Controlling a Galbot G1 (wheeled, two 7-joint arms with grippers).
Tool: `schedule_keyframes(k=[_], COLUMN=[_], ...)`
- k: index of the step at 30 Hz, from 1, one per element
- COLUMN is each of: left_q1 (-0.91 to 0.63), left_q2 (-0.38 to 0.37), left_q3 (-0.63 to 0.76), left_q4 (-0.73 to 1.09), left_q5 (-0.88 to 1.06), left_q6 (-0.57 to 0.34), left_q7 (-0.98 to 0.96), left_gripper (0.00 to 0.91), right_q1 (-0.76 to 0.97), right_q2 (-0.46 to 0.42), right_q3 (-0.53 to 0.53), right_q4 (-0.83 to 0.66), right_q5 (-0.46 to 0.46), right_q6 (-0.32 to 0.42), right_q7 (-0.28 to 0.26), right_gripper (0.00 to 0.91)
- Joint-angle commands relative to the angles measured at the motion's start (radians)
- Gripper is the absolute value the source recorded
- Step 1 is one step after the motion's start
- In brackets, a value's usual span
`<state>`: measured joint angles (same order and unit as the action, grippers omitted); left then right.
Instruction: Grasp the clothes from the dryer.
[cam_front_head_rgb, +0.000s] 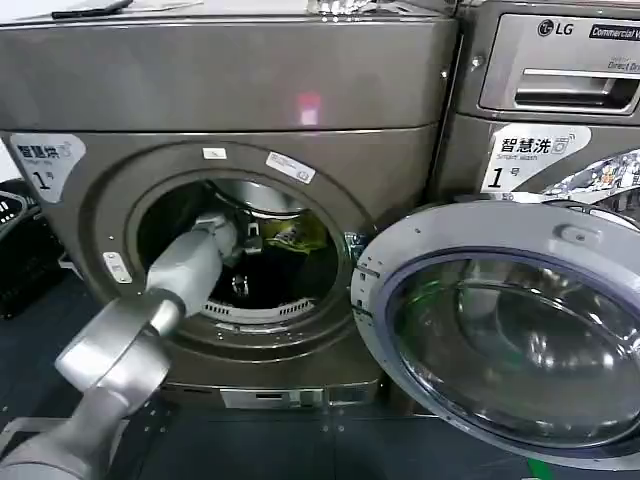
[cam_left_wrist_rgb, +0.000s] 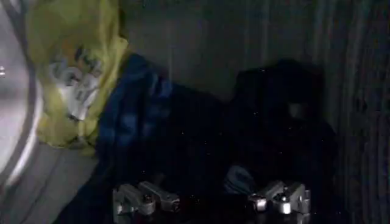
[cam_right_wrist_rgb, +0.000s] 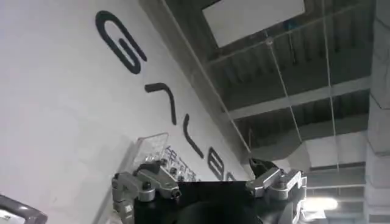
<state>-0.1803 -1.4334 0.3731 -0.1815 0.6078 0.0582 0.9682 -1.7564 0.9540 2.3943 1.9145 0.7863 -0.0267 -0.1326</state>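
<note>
clothes (cam_left_wrist_rgb: 183, 140), soft dark folds, face the left gripper's (cam_left_wrist_rgb: 213, 201) spread metal fingers (cam_left_wrist_rgb: 149, 198)

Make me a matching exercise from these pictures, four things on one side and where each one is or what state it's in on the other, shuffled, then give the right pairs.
Column one:
1. left tool
2. right tool
3. dryer door
4. yellow-green garment

Column two:
A. swung open, beside the porthole
B. raised away from the machines, pointing at a lettered wall and ceiling
C. lying in the drum against the dark navy-blue fabric
D. open inside the dryer drum, facing the clothes

Pairs: 1-D, 2-B, 3-A, 4-C
</note>
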Motion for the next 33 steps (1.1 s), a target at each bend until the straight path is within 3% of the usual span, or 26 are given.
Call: schedule_keyframes(k=[1,8,12,13,16,17,22,33], left_q1=[0.016,0.028,0.032,0.032,0.036,0.036,0.036,0.035], left_q2=[-0.002,-0.007,-0.01,-0.01,-0.009,-0.009,-0.007,-0.003], left_q3=[0.024,0.034,0.041,0.043,0.045,0.045,0.047,-0.016], left_q4=[0.011,0.018,0.023,0.025,0.025,0.025,0.023,-0.015], left_q5=[0.006,-0.001,-0.005,-0.005,-0.01,-0.012,-0.017,-0.081], left_q6=[-0.002,0.004,0.009,0.009,0.01,0.01,0.009,0.033], left_q7=[0.004,0.004,0.01,0.011,0.011,0.01,0.014,0.001], left_gripper=[0.907,0.876,0.523,0.478,0.171,0.114,0.0,0.0], right_q1=[0.006,0.02,0.025,0.025,0.024,0.025,0.024,0.026], right_q2=[-0.008,-0.017,-0.024,-0.025,-0.024,-0.023,-0.02,-0.016], right_q3=[-0.007,-0.022,-0.03,-0.03,-0.029,-0.03,-0.031,-0.03], right_q4=[-0.007,-0.01,-0.012,-0.013,-0.015,-0.014,-0.015,-0.02], right_q5=[-0.008,-0.012,-0.014,-0.015,-0.015,-0.015,-0.016,-0.019], right_q6=[0.002,0.004,0.005,0.005,0.006,0.006,0.007,0.007], right_q7=[-0.002,-0.003,-0.002,-0.002,-0.002,-0.002,-0.002,-0.001], right_gripper=[0.907,0.907,0.907,0.907,0.907,0.907,0.907,0.907])
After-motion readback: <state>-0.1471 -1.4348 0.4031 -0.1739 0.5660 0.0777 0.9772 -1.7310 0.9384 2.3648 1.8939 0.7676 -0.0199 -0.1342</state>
